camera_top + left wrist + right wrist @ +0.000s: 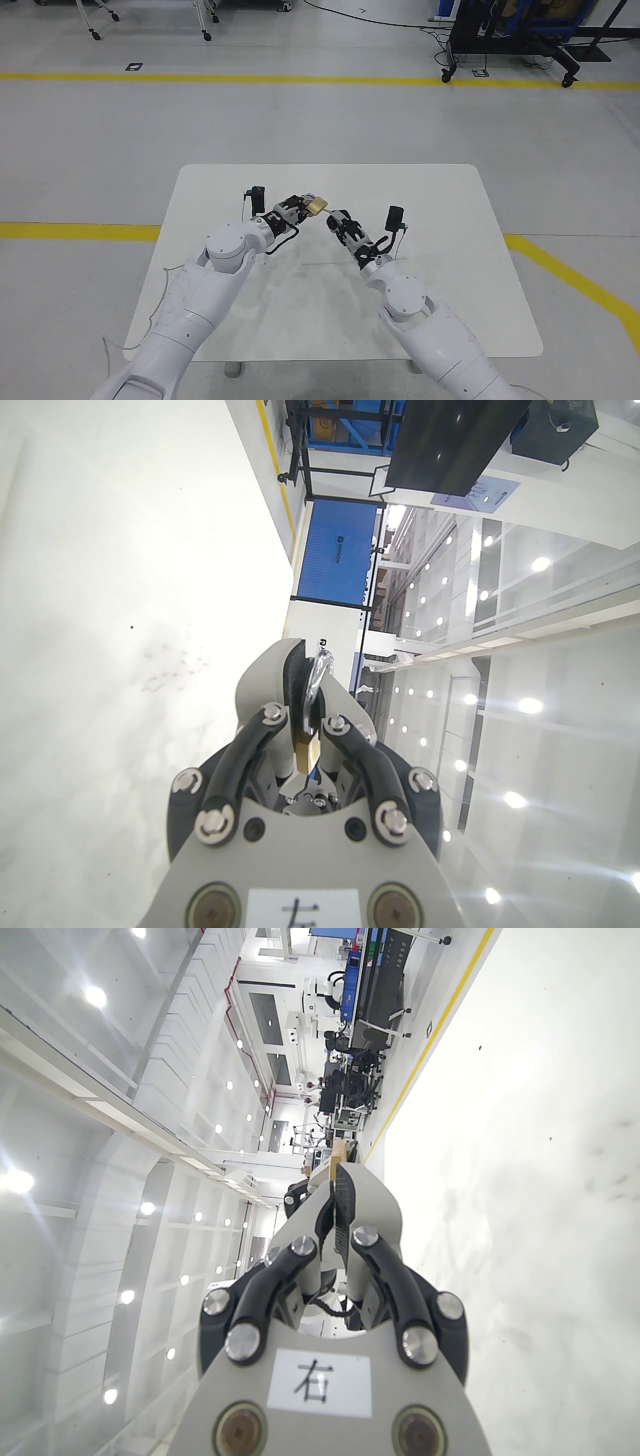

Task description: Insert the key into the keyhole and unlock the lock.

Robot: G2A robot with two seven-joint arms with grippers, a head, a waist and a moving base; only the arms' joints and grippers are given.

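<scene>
A brass padlock (316, 206) hangs above the middle of the white table (440, 200), with my left gripper (303, 207) shut on it. In the left wrist view the silver shackle (321, 667) sits between the fingertips of the left gripper (312, 665), and the brass body (306, 752) lies deeper between the fingers. My right gripper (335, 220) is just to the right of the lock, its tips pointing at it. It (334, 1178) is shut on the key (330, 1195), a thin metal edge between the pads. The lock's brass body (339, 1152) shows just past the fingertips.
Both arms meet over the table's centre, above its surface. The tabletop (100, 600) carries nothing else apart from faint smudges. Yellow floor lines (300, 78) and wheeled racks (510, 40) lie well beyond the table.
</scene>
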